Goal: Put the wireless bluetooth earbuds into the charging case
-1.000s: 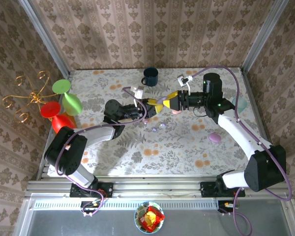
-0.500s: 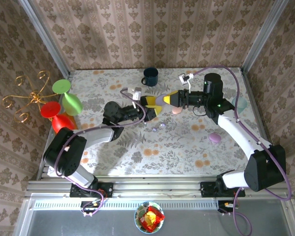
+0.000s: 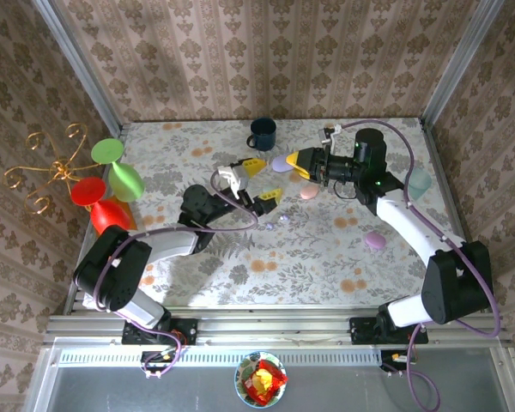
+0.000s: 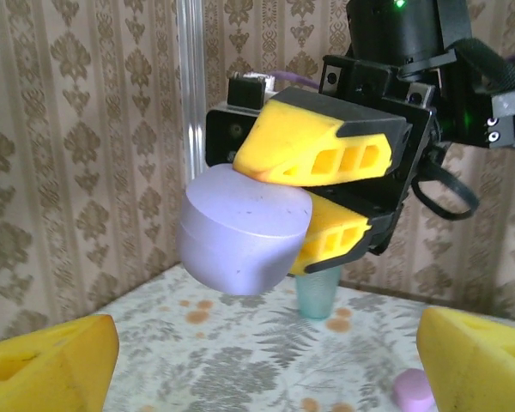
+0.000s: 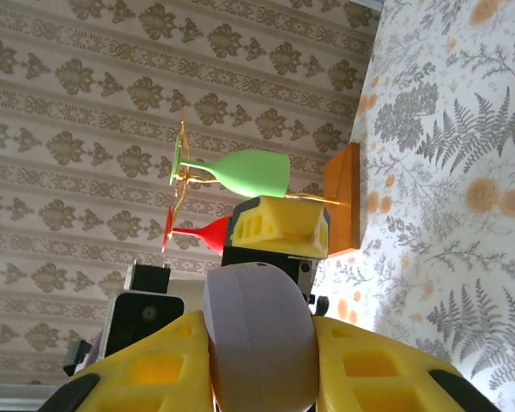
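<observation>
Two tiny pale glossy earbuds [image 3: 282, 220] lie on the floral table [image 3: 240, 266] near the left gripper [image 3: 261, 181], whose yellow jaws stand spread. One lilac oval case [image 4: 240, 227] is pinched between the jaws of the right gripper [image 3: 292, 162].

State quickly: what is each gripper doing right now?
Left gripper: open, holding nothing.
Right gripper: closed on the lilac case.

Overhead overview; close opposed wrist views sharing case [image 4: 240, 230]
</observation>
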Motion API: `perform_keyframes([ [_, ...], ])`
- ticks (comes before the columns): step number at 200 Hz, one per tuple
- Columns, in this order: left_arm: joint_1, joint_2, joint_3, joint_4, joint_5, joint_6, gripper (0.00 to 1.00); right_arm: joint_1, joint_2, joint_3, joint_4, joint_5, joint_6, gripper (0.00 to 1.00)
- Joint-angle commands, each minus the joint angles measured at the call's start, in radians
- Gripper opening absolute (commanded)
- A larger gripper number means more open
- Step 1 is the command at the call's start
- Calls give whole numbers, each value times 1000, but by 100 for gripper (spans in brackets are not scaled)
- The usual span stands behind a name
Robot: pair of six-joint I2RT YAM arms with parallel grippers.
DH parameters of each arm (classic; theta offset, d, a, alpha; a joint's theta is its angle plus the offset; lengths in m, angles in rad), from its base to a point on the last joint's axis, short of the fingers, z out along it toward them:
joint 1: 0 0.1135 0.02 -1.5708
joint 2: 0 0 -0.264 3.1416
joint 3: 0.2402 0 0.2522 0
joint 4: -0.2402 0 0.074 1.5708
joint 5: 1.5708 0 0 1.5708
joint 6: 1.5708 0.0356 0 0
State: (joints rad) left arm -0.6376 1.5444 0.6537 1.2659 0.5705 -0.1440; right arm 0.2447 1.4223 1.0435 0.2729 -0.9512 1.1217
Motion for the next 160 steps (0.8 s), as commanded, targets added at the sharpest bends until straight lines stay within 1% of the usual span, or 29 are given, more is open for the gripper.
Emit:
perform_keyframes([
  [1,-6,13,1,32,-28,165,90,0,-3,-31,100,-37,165,6],
  [33,-8,30,38,35,0,93,90,3,-2,-89,218,-45,292,3],
  [51,-15,38,53,35,15,67,88,12,1,-105,264,-38,349,1],
  [79,-17,60,74,36,11,24,88,34,3,-108,289,-34,383,0],
  [98,-17,73,94,38,36,-6,84,50,7,-108,304,-34,411,0],
  [122,-17,83,115,42,41,-53,78,62,15,-104,312,-32,418,0],
  [160,-17,75,110,43,51,-51,64,62,21,-110,316,-37,431,0],
])
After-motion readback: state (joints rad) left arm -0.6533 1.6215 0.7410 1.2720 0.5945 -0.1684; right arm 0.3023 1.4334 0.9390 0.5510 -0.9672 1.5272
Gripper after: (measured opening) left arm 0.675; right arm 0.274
